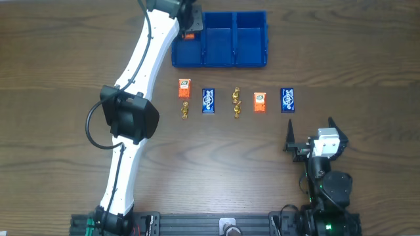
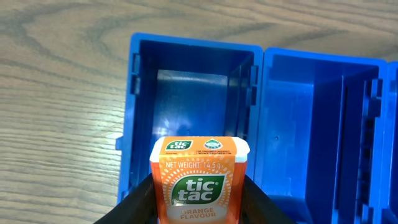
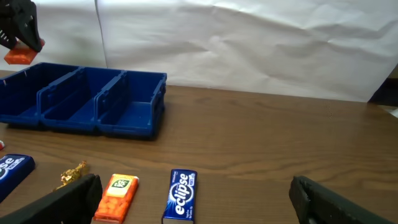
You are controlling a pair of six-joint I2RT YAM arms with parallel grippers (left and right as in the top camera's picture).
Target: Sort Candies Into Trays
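My right jaws sit spread apart, close in. Past them, candies (image 1: 209, 100) lie in a row on the surface (image 1: 59, 72). Farthest out, my left jaws pinch an orange candy box (image 2: 200, 180) over the blue tray (image 2: 132, 112)'s left bin.

I see long white shells on my left arm (image 1: 148, 58), a bulky black elbow joint (image 1: 131, 118), a looping black cable (image 1: 90, 130); my right gripper (image 1: 310, 134) is black.
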